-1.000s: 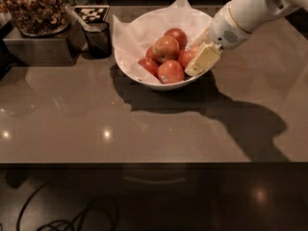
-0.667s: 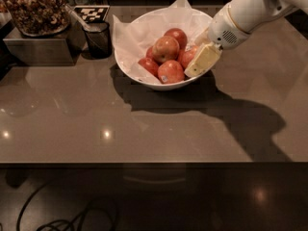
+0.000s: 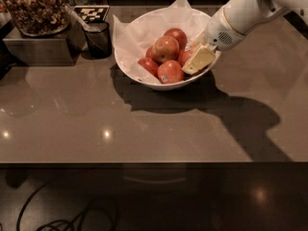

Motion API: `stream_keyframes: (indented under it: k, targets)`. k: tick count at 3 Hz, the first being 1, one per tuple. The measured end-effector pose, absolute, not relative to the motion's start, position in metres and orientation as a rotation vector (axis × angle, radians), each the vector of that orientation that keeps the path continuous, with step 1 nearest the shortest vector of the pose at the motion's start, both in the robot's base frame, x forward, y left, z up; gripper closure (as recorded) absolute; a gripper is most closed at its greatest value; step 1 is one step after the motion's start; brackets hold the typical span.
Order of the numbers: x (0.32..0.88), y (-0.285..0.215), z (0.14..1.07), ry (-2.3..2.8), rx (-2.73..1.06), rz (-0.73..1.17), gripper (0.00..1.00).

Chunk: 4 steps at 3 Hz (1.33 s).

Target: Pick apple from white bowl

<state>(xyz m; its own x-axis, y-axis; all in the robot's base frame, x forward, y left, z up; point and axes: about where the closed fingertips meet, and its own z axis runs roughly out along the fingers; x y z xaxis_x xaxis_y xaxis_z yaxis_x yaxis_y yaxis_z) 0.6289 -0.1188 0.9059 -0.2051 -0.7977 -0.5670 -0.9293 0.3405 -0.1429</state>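
White arm comes in from upper right. Cream-coloured gripper (image 3: pixel 195 64) is tilted down inside the right side of the large, shallow, paper-lined white bowl (image 3: pixel 144 80), just beside the pile of fruit. Whether it is open or closed: partly open. Nothing seen held.

Big pale orange-red apple (image 3: pixel 165 48) sits on top of the pile at bowl centre, left of the gripper, apart from it. Smaller red apple with a front sticker (image 3: pixel 169 71) lies below it, close to the gripper tip.

Bowl stands on a glossy brown countertop (image 3: pixel 120 129). Small dark mesh cup (image 3: pixel 98 38) just left of the bowl
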Motion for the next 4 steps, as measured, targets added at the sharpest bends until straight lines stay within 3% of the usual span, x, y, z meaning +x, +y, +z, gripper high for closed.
stream_keyframes:
  k: [1,2,4]
  targets:
    - [0.629,-0.118,0.905,2.054,-1.506,0.311,0.86]
    - [0.624,-0.121,0.905,2.044,-1.530,0.375,1.00]
    - [0.609,-0.113,0.926,1.924,-1.601,0.578,1.00]
